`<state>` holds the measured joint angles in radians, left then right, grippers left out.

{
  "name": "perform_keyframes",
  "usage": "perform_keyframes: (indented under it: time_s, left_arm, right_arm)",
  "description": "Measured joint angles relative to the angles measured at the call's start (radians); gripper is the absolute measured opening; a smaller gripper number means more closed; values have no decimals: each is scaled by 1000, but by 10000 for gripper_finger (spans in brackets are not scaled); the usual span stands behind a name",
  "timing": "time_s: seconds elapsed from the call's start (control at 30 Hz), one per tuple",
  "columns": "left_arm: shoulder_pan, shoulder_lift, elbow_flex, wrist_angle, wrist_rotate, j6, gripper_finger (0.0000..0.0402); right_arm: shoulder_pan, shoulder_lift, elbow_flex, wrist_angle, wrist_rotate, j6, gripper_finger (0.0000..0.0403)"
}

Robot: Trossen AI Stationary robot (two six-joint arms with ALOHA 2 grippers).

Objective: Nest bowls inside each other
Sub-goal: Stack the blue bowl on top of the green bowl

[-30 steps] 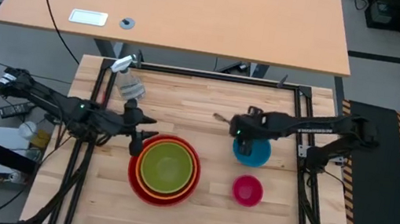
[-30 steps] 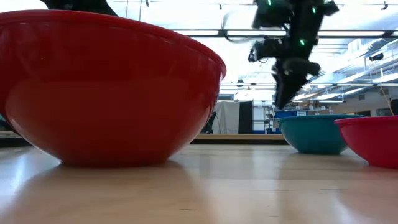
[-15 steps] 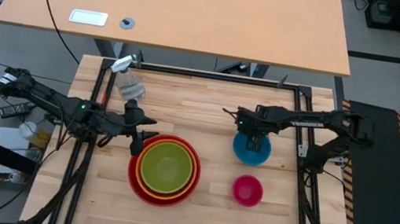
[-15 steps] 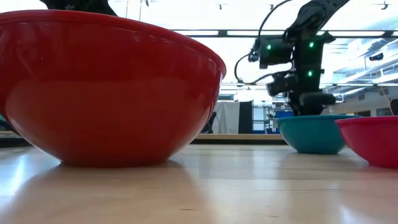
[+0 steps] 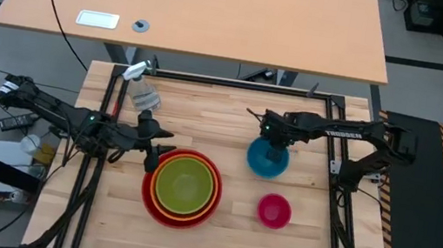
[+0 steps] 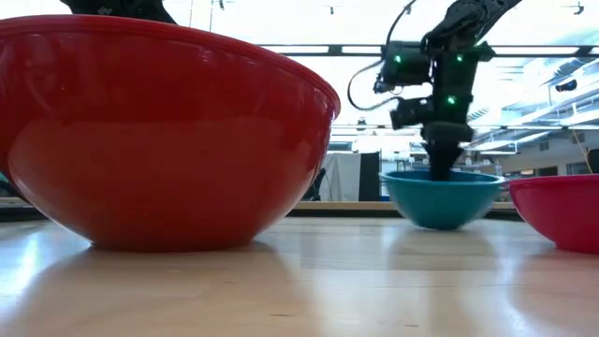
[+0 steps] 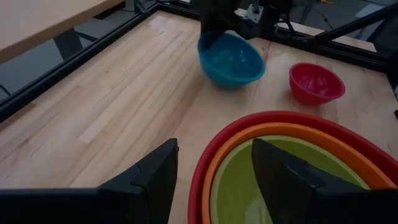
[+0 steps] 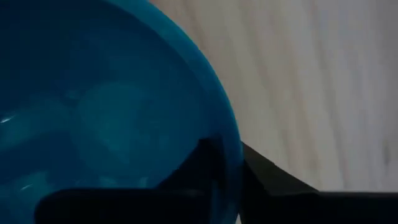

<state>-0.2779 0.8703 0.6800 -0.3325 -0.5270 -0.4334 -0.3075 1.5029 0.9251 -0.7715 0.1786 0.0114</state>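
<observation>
The blue bowl sits right of the table's middle, with my right gripper shut on its far rim. The low view shows the bowl upright with its base down at the tabletop. The red bowl rests on the table at the near middle, with the orange bowl and the green bowl nested in it. The pink bowl stands alone to the right of them. My left gripper hovers open by the red bowl's left rim, touching nothing. My right gripper pinches the blue bowl's rim on its far side. One finger is inside the bowl and the other is outside the wall. The fingers come from above, pointing steeply down. The bowl stays upright, with its base at the tabletop.
A clear spray bottle lies at the far left of the table. A black frame rail runs along the far edge. Bare wood lies between the blue bowl and the red stack.
My right gripper has come down over the blue bowl's far rim and shut on it. It then went toward the table's left edge. The blue bowl has slid a short way left with it, toward the red stack.
</observation>
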Motion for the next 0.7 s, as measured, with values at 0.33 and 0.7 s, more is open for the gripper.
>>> perform_keyframes:
  time_s: [0.33,0.7]
  left_arm:
    - [0,-30,54,15,-10,139,208]
    - [0,-125,134,44,-103,285,208]
  right_arm:
    - [137,-63,193,153,33,-22,22]
    - [314,85,384,395,18,-160,34]
